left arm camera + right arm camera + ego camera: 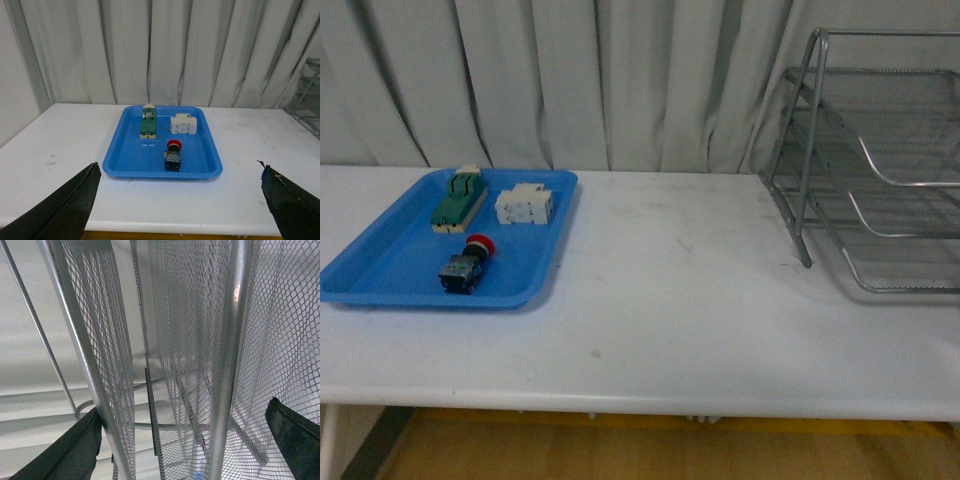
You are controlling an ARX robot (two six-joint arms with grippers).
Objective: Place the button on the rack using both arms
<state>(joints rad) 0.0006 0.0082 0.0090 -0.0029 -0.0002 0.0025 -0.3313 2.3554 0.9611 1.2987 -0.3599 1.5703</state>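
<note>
The button (468, 265) is lying in blue tray (380, 270) on worktop (670, 300), far from rack (880, 170). L claw (178, 166) and R claw (182, 407) are gaping wide, holding nothing.

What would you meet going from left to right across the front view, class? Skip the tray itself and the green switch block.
button → white blocky component → a bare stretch of the white table → rack
</note>
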